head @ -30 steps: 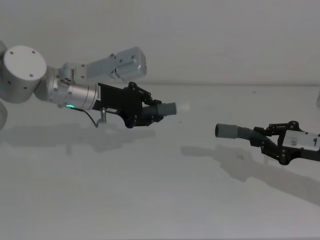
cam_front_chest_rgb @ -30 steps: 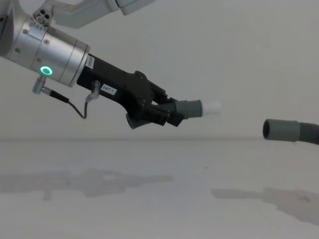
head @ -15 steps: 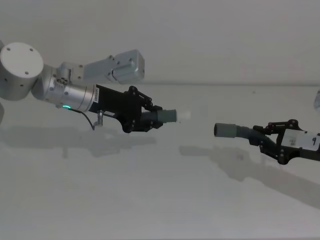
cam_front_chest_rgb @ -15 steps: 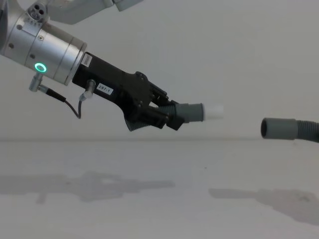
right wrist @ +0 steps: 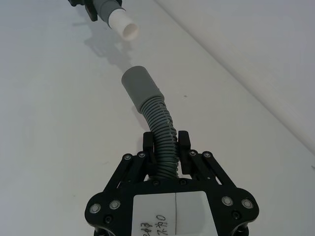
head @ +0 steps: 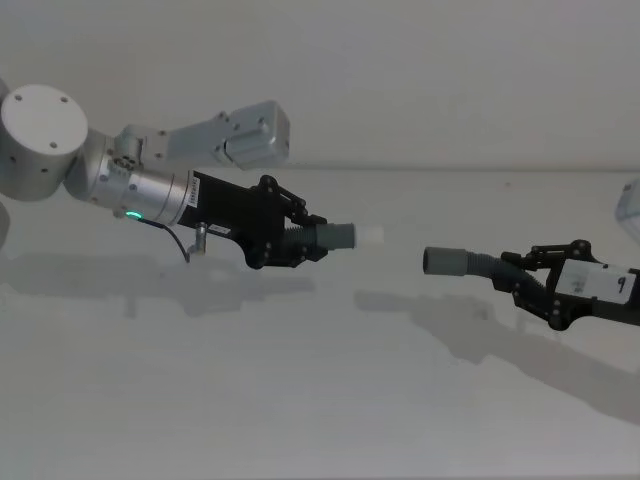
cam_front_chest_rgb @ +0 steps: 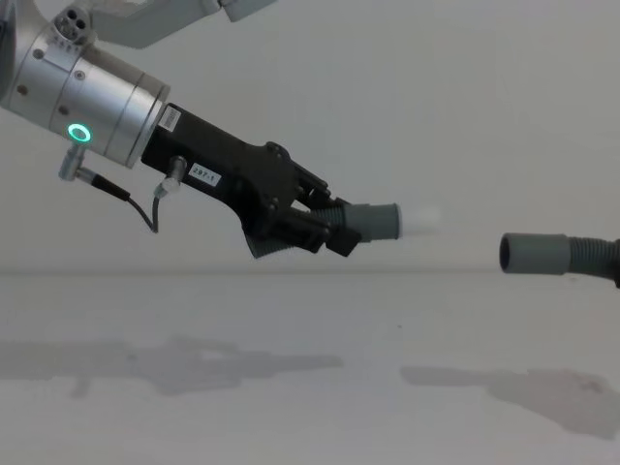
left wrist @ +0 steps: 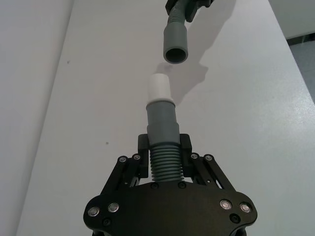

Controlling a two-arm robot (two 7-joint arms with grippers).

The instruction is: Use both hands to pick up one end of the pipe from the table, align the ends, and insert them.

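1. The left black blocky two-finger gripper (head: 300,241) stays clamped on the ribs of the short dark grey ribbed hose piece (head: 322,237). The hose's narrow white tip (cam_front_chest_rgb: 426,220) juts out ahead of the fingers.
2. The right black two-finger gripper (head: 518,278) is likewise closed on the ribs of the longer dark grey ribbed hose piece (right wrist: 160,123), with its plain grey socket cuff (head: 444,261) leading.
3. Over the last second the tip has moved toward the right gripper and dipped slightly, while the socket has edged toward the left gripper. The gap is narrower, and both ends hang above the matte white table (head: 300,410).
4. Alignment looks nearly finished; insertion has not begun.
5. The chest view, from the side, shows the tip sitting a little higher than the socket mouth.
6. The left wrist view looks along the hose and shows the open socket mouth (left wrist: 176,53) just beyond the tip, slightly off its axis.
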